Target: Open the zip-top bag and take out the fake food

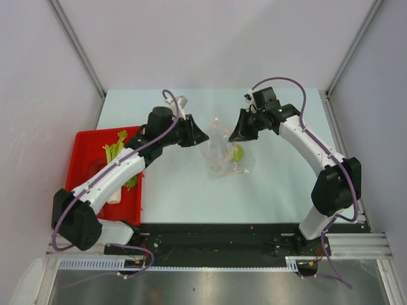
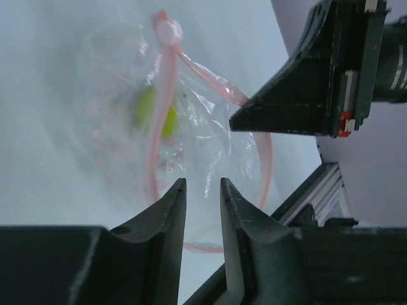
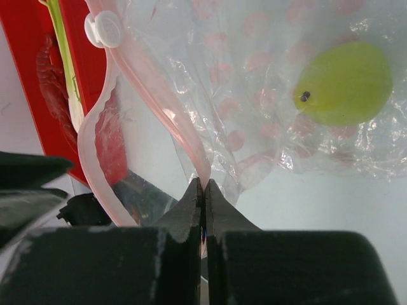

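Note:
The zip-top bag (image 1: 222, 154) lies mid-table, its pink zip strip (image 3: 156, 89) parted into an open loop. The yellow-green pear (image 3: 343, 82) is inside it, also seen in the top view (image 1: 238, 153) and the left wrist view (image 2: 156, 113). My right gripper (image 3: 203, 185) is shut on one side of the zip strip at the bag's mouth. My left gripper (image 2: 202, 190) is open with a narrow gap, empty, just short of the bag's mouth (image 2: 210, 159). The stalk vegetable (image 1: 115, 150) and red lobster (image 3: 51, 76) lie in the red tray (image 1: 86, 152). No grapes are clearly visible.
The red tray sits at the table's left edge, partly under my left arm (image 1: 121, 168). A green piece (image 1: 131, 182) shows in it beneath the arm. The right gripper's body (image 2: 311, 76) is close in front of the left one. Metal frame posts stand at the back corners.

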Tool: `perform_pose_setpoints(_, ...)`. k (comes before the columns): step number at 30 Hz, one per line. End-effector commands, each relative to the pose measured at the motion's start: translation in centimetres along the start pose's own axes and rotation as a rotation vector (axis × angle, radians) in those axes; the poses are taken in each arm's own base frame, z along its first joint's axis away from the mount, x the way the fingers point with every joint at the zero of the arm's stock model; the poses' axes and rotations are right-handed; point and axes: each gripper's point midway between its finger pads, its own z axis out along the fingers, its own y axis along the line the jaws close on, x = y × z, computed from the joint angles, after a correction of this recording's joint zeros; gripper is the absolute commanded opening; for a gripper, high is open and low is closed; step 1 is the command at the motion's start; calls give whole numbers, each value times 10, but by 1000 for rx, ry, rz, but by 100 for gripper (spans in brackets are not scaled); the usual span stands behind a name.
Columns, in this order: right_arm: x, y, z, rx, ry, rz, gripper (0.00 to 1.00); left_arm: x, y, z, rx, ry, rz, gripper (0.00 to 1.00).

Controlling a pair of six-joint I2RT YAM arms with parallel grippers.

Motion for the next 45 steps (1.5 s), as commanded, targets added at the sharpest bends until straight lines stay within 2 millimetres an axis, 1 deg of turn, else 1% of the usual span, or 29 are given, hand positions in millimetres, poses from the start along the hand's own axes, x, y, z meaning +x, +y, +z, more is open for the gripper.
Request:
perform_pose_setpoints(1, -12, 18, -14, -36, -90, -16, 0, -6, -43, 3, 110, 30, 129, 30)
perform_pose_setpoints(2, -12, 17, -13, -35, -91, -16, 0, 0, -42, 7, 99, 52, 137, 30)
perform_pose_setpoints(3, -12, 16, -12, -33, -89, -20, 0, 0, -43, 9, 90, 54, 161, 29)
perform_pose_setpoints(4, -12, 16, -12, -34, -87, -21, 0, 10, -46, 11, 86, 82, 178, 29)
perform_pose_setpoints(5, -9, 15, -10, -33, -76, -21, 0, 14, -45, 15, 76, 95, 192, 28)
perform_pose_setpoints(6, -7, 15, -10, -39, -60, -28, 0, 12, -46, 18, 63, 92, 225, 27)
perform_pose_setpoints(7, -5, 14, -10, -41, -52, -31, 0, 16, -47, 20, 59, 111, 242, 24)
perform_pose_setpoints(10, 1, 13, -12, -44, -30, -43, 0, 11, -50, 26, 45, 117, 278, 16)
perform_pose_setpoints(13, 6, 12, -16, -48, -8, -49, 0, 4, -53, 30, 45, 90, 302, 15)
perform_pose_setpoints(17, 16, 11, -18, -54, 35, -42, 0, 11, -54, 33, 60, 96, 309, 11)
perform_pose_setpoints(20, 16, 12, -22, -58, 34, -37, 0, 30, -34, 45, 16, 131, 271, 7)
perform_pose_setpoints(21, 15, 12, -22, -59, 31, -32, 0, 35, -29, 48, -11, 159, 256, 4)
perform_pose_setpoints(22, 13, 11, -25, -61, 24, -21, 0, 44, -17, 57, -46, 197, 241, 3)
perform_pose_setpoints(24, 9, 15, -28, -77, 12, -7, 0, 48, -11, 65, -73, 215, 233, 0)
perform_pose_setpoints(26, 6, 17, -30, -87, 4, 8, 0, 57, -2, 74, -92, 241, 221, 0)
perform_pose_setpoints(29, -1, 25, -35, -127, -2, 30, 0, 67, 6, 85, -102, 265, 222, 0)
perform_pose_setpoints(31, -9, 35, -39, -157, -17, 37, 0, 70, 8, 90, -103, 264, 237, 4)
perform_pose_setpoints(32, -9, 39, -37, -174, -7, 40, 0, 76, 12, 94, -111, 274, 240, 5)
perform_pose_setpoints(33, -11, 44, -39, -188, -6, 49, 0, 74, 10, 98, -97, 258, 247, 9)
perform_pose_setpoints(35, -13, 48, -37, -211, 4, 61, 0, 78, 14, 104, -92, 256, 250, 13)
perform_pose_setpoints(36, -12, 48, -34, -214, 16, 81, 0, 80, 16, 110, -94, 252, 252, 18)
perform_pose_setpoints(37, -12, 49, -34, -220, 21, 91, 0, 80, 16, 112, -91, 247, 249, 21)
perform_pose_setpoints(38, -12, 52, -33, -237, 29, 102, 0, 84, 19, 114, -97, 249, 239, 23)
perform_pose_setpoints(40, -12, 58, -33, -258, 37, 122, 0, 84, 15, 120, -65, 225, 229, 25)
perform_pose_setpoints(41, -13, 62, -33, -273, 34, 119, 0, 89, 17, 120, -63, 232, 208, 26)
perform_pose_setpoints(42, -12, 64, -31, -276, 39, 123, 0, 88, 14, 122, -45, 217, 199, 29)
perform_pose_setpoints(44, -10, 69, -30, -287, 48, 130, 0, 92, 6, 122, 24, 198, 160, 34)
perform_pose_setpoints(45, -9, 69, -29, -287, 51, 133, 0, 94, 0, 122, 70, 193, 150, 35)
